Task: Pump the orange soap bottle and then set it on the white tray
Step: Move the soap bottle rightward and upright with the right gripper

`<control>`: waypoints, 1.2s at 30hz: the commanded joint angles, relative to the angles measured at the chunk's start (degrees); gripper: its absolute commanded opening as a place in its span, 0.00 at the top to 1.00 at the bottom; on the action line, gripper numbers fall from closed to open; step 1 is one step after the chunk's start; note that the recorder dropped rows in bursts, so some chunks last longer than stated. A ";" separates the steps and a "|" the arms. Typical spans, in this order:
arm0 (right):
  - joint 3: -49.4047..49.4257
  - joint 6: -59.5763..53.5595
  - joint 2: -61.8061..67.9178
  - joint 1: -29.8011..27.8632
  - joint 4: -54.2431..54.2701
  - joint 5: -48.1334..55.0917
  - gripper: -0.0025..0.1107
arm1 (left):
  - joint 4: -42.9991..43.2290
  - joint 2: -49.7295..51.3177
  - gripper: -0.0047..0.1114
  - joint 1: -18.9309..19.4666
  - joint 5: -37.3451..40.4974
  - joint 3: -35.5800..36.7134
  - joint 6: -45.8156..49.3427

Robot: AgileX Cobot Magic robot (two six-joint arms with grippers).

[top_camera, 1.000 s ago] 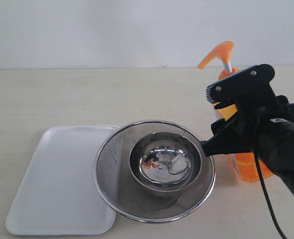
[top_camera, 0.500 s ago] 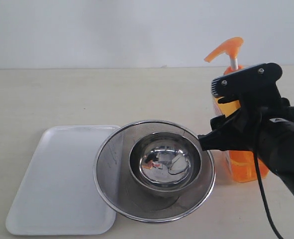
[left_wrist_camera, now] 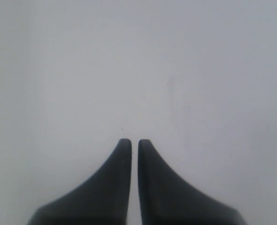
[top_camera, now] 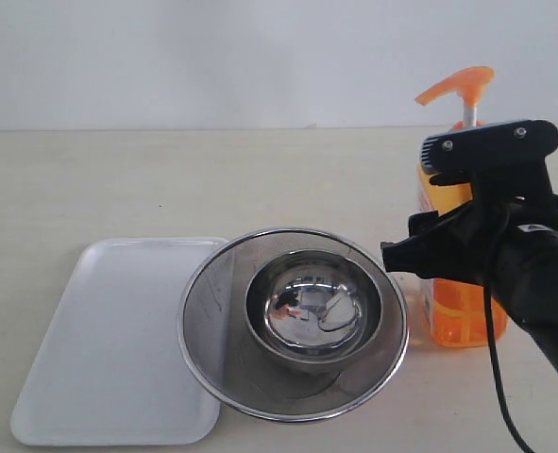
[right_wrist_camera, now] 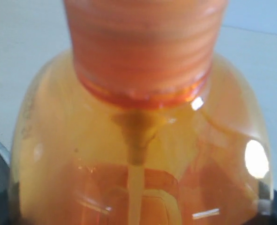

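Around soap bottle (top_camera: 458, 316), level right claw (top_camera: 418, 203)

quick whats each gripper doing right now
left gripper: closed, holding nothing
right gripper: closed on the orange soap bottle

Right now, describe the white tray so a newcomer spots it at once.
On the beige table, find the round steel strainer at centre front. The white tray lies flat just left of it, one edge behind the rim. Nothing else there is white and rectangular.
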 commanded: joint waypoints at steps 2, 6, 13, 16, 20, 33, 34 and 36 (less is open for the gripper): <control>-0.33 2.63 -0.58 -0.04 -0.13 -3.57 0.98 | -0.16 -0.34 0.92 0.06 0.37 -0.23 0.08; -0.33 4.64 -0.58 -0.04 -0.13 -3.58 0.98 | -0.16 -0.34 0.92 0.06 0.37 -0.23 0.08; -0.33 4.75 -0.58 -0.04 -0.13 -3.08 0.98 | -0.16 -0.34 0.92 0.06 0.37 -0.23 0.08; -0.33 4.75 -0.58 -0.04 -0.25 -2.72 0.98 | -0.16 -0.34 0.92 0.06 0.37 -0.23 0.08; -0.33 4.75 -0.58 -0.04 -0.25 -2.50 0.98 | -0.16 -0.34 0.92 0.06 0.37 -0.23 0.08; 0.53 7.81 -0.58 -0.04 -0.46 -2.24 0.98 | -0.16 -0.34 0.92 0.06 0.37 -0.23 0.08; 0.80 8.23 -0.58 -0.04 -0.46 -2.24 0.98 | -0.16 -0.34 0.92 0.06 0.37 -0.23 0.08; 1.60 9.38 -0.58 -0.04 -0.46 -2.24 0.98 | -0.16 -0.34 0.92 0.06 0.37 -0.23 0.08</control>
